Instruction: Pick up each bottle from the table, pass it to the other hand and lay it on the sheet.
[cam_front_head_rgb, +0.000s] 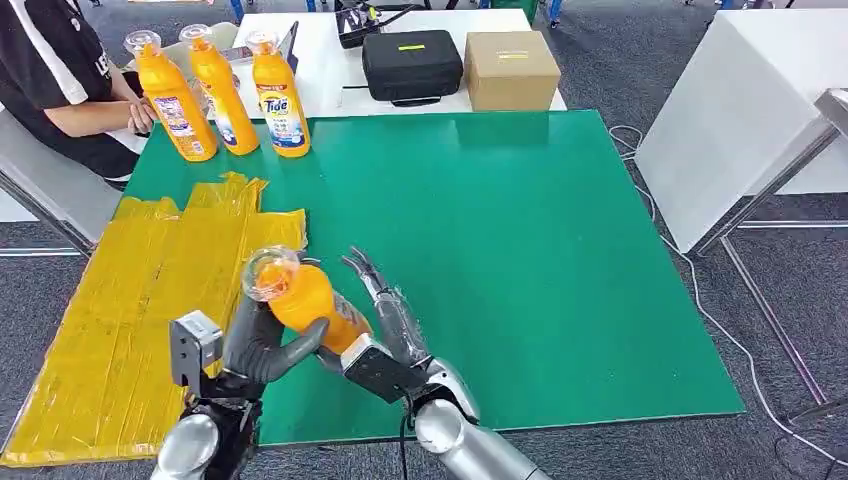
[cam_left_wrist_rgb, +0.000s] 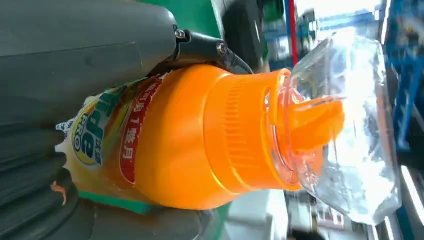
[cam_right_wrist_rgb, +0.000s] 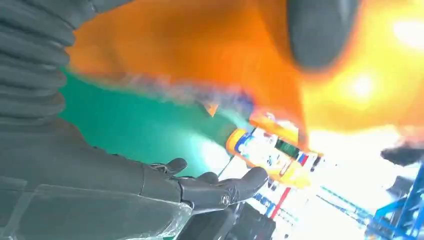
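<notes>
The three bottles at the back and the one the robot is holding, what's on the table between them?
In the head view, part of the yellow sheet and bare green mat lie between the three standing bottles and the held bottle.

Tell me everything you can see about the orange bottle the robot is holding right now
The orange bottle looks like glossy plastic, with a ribbed orange collar, an orange spout and a clear cap over it. A Tide label with red and yellow print wraps its body. It is tilted, cap pointing up and away from the robot, held over the near edge of the green mat beside the yellow sheet. The left hand grips its body; the right hand lies open along its lower end.
</notes>
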